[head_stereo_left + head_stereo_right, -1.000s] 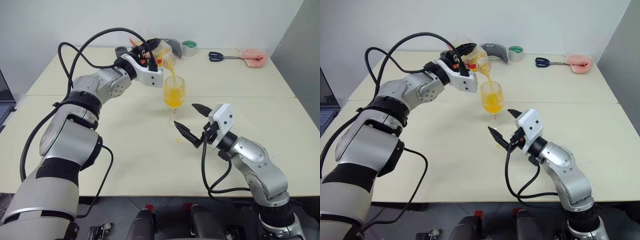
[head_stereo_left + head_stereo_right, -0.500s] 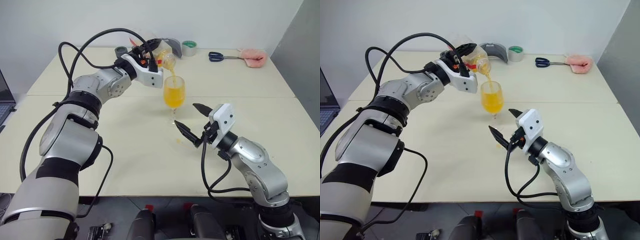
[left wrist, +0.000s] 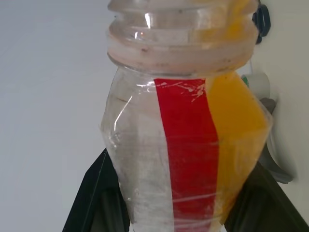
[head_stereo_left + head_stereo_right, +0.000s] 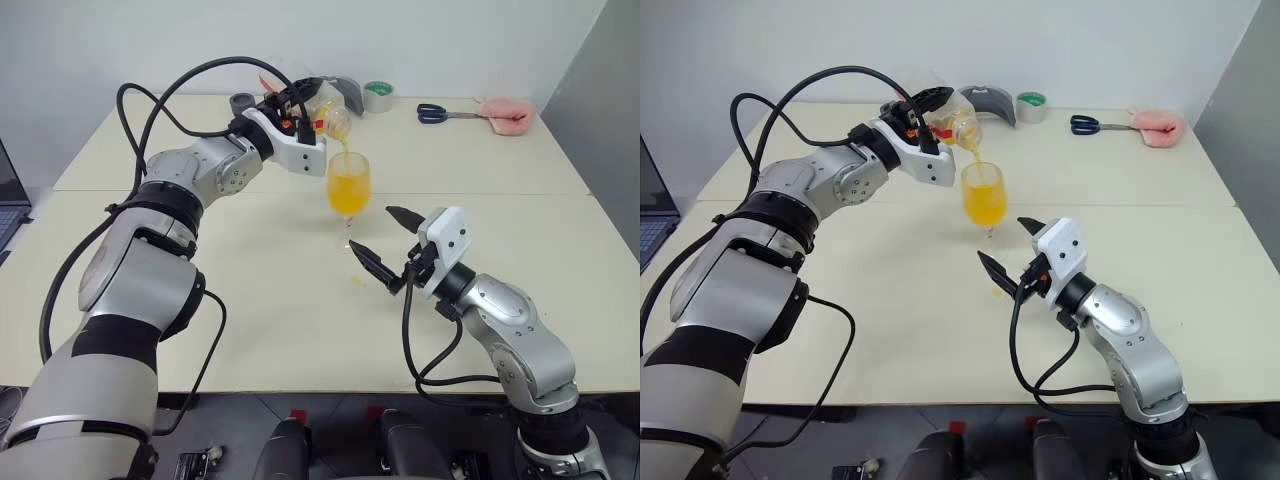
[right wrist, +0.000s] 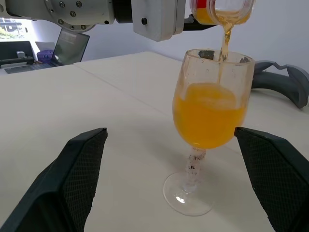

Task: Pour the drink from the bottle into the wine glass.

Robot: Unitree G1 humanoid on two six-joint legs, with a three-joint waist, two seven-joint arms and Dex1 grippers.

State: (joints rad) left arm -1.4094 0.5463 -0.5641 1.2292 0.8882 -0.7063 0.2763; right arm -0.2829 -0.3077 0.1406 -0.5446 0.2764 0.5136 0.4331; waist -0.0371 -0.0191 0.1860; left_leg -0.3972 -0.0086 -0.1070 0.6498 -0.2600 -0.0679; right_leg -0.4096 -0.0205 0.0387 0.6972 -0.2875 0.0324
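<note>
Left hand is clamped round the light, squashy bottle mid-body, while the fragile, top-heavy wine glass stands beyond the wide-open right hand fingers, so grab its stem.

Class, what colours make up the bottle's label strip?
Red and white on the bottle, clearest in the left wrist view.

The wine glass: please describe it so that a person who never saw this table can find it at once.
On the cream table, look near the middle, just in front of the seam between the two tabletops. The wine glass stands upright there, under the tilted bottle in the left gripper. It alone is stemmed and holds the orange drink.
</note>
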